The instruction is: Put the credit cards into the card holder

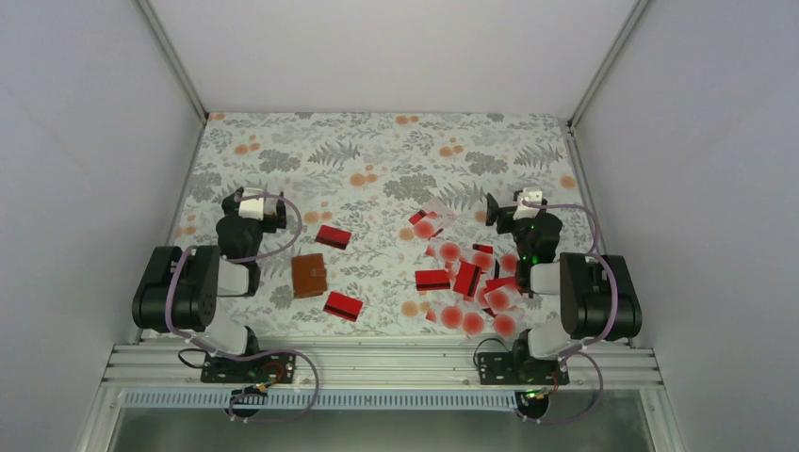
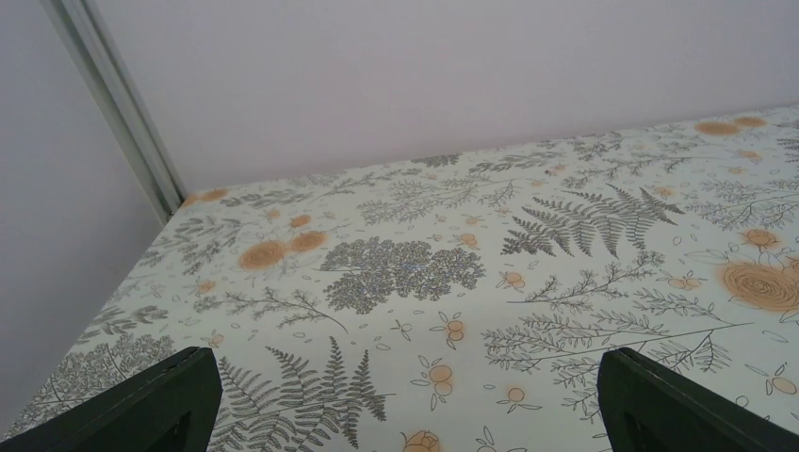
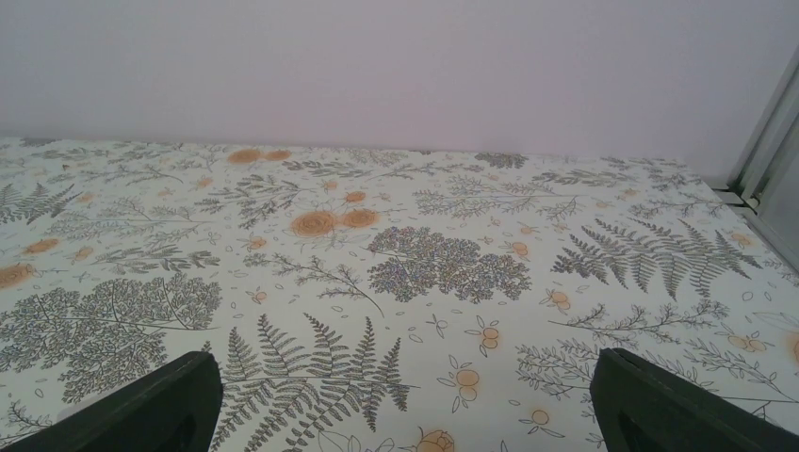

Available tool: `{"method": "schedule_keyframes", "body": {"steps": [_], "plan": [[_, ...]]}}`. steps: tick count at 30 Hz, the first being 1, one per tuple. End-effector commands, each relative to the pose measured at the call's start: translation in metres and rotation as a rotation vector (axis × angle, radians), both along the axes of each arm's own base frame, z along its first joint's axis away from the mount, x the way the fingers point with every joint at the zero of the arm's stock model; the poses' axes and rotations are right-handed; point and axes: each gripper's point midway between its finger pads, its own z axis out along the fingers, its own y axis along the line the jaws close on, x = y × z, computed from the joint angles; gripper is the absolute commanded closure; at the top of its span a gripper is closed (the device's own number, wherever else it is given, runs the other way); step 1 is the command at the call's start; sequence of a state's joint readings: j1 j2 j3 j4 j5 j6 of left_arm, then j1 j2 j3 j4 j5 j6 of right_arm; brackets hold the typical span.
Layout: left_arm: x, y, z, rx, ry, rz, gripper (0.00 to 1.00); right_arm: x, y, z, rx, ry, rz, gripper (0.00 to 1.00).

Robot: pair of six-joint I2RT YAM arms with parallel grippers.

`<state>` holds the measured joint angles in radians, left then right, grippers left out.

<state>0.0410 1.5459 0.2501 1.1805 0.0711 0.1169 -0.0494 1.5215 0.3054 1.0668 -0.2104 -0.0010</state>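
Counter is covered edge to edge in a pale cloth printed with grey ferns and orange flowers, and it looks flat and matte in both wrist views. Plain whitish walls close it in on 3 sides, with an aluminium post in the back-left corner and another in the back-right. An aluminium rail runs along the near edge, and you've got both arm bases bolted to it. Left tool is released: fingers spread wide, only bare cloth between them, parked over the left side of the counter. Right tool is in the same state, spread wide over the right side and gripping nothing. Card holder lies flat, brown side up, left of centre and just right of your left arm. It sits between 2 loose red cards, 1 just beyond it and 1 nearer the rail, both apart from it. The rest of the credit cards are a scattered, overlapping heap right of centre, running up against your right arm: red ones with a black stripe mixed with whitish ones carrying a red dot. Any print on the cards is too small to read.
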Motion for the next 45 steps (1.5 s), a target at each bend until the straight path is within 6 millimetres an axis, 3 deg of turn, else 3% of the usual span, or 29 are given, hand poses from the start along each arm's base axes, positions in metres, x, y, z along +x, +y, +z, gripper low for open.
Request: {"method": "schedule_keyframes", "body": {"steps": [1, 14, 18, 23, 28, 31, 34, 36, 40, 45], "plan": [[0.001, -0.002, 0.009, 0.0, -0.04, -0.008, 0.0, 0.004, -0.003, 0.013, -0.005, -0.051, -0.008, 0.01], [0.002, 0.0, 0.011, -0.002, -0.038, 0.004, 0.0, 0.005, -0.003, 0.013, -0.004, -0.048, -0.009, 0.01], [0.017, 0.009, 0.024, -0.018, 0.015, 0.06, 0.0, 0.016, -0.004, 0.016, -0.002, 0.009, -0.008, 0.01], [0.026, 0.008, 0.073, -0.088, 0.068, 0.07, 0.0, 0.03, -0.015, 0.047, 0.012, 0.066, -0.083, 0.01], [0.034, 0.008, 0.095, -0.206, 0.334, 0.11, 0.0, 0.04, -0.021, 0.11, 0.04, 0.054, -0.117, 0.01], [0.034, 0.008, 0.11, -0.252, 0.422, 0.136, 0.0, 0.047, -0.032, 0.142, 0.199, 0.085, -0.203, 0.01], [0.026, 0.009, 0.122, -0.321, 0.485, 0.148, 0.0, 0.053, -0.047, 0.143, 0.288, 0.192, -0.31, 0.01], [0.017, 0.004, 0.12, -0.359, 0.559, 0.136, 0.0, 0.057, -0.043, 0.14, 0.269, 0.256, -0.288, 0.01], [-0.016, -0.013, 0.101, -0.42, 0.724, 0.092, 0.0, 0.053, -0.031, 0.124, 0.275, 0.413, -0.238, 0.01], [-0.065, -0.028, 0.075, -0.489, 0.89, 0.07, 0.04, 0.033, -0.004, 0.101, 0.351, 0.563, -0.141, 0.01]]}}
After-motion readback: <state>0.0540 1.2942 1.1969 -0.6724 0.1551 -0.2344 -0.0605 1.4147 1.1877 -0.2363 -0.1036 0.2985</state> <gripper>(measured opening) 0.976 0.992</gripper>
